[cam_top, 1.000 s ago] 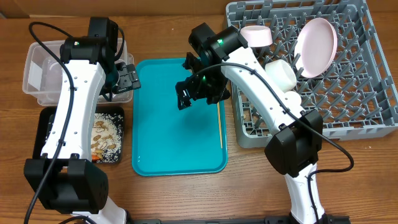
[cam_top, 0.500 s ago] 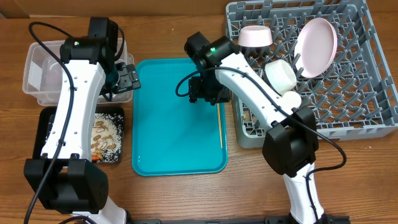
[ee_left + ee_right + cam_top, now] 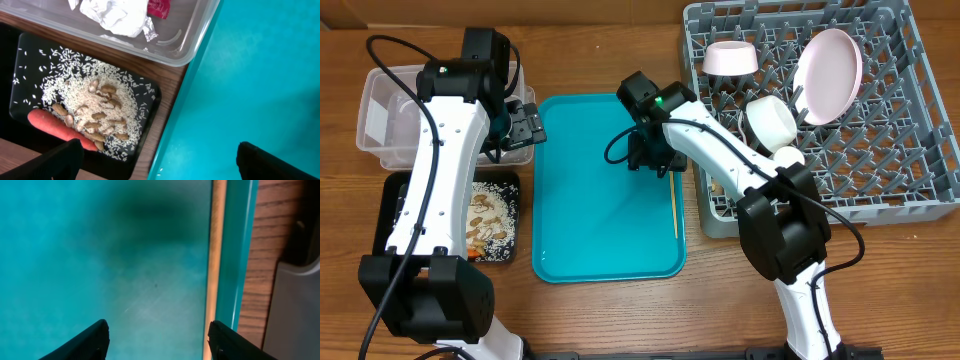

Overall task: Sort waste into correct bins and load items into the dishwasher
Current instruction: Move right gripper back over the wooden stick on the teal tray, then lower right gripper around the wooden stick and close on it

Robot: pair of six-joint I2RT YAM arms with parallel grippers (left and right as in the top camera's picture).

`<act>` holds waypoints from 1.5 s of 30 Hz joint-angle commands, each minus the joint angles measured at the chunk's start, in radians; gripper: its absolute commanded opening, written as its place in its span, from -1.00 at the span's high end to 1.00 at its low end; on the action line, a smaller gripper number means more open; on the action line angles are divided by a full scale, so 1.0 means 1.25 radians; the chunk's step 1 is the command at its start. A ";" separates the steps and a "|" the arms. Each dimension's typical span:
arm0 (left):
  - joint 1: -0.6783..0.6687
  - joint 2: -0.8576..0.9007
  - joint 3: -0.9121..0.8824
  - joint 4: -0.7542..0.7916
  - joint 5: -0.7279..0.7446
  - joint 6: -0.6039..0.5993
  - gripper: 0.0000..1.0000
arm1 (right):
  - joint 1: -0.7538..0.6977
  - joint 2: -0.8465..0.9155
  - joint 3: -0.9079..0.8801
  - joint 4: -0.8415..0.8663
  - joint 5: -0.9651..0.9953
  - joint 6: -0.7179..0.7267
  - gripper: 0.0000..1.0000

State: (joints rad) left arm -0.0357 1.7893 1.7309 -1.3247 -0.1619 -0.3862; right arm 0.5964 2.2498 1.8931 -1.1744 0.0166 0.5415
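1. Nearest the bases, the shallow black tray (image 3: 11,95) sits on the tabletop with the food waste in it: a carrot (image 3: 55,127) lying against a heap of rice scraps (image 3: 95,102).
2. Beside it, the teal tray (image 3: 590,230) is bare except for the thin wooden stick (image 3: 674,205), which lies tight along the raised right rim. That's an awkward spot for a pinch!
3. The right hand (image 3: 160,340) hangs low over the tray, fingers part open and holding nothing. The stick runs just by its right finger, so I'd say it's lining up for this last item.
4. The left hand (image 3: 157,160) is parked over the tray's left edge, fingers apart and empty, well out of the way.
5. Behind it, the clear tub (image 3: 190,55) holds the crumpled napkin (image 3: 115,15) and the red wrapper (image 3: 159,7).
6. Farthest right, the grey rack (image 3: 920,150) holds the plate (image 3: 830,75) on edge between pegs, plus two bowls (image 3: 730,58) and a cup (image 3: 790,158).
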 commanded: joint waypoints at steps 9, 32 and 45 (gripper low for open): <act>0.000 -0.025 0.019 -0.002 -0.011 -0.008 -1.00 | 0.002 0.002 -0.031 0.017 0.061 0.007 -0.33; 0.000 -0.025 0.019 -0.002 -0.011 -0.008 -1.00 | -0.002 0.067 -0.034 0.030 0.030 0.007 -0.35; 0.000 -0.025 0.019 -0.002 -0.011 -0.008 -1.00 | -0.002 0.067 -0.034 0.028 0.009 0.006 -0.07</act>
State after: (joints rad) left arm -0.0357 1.7893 1.7309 -1.3247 -0.1619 -0.3862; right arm 0.5961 2.3173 1.8584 -1.1385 0.0292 0.5426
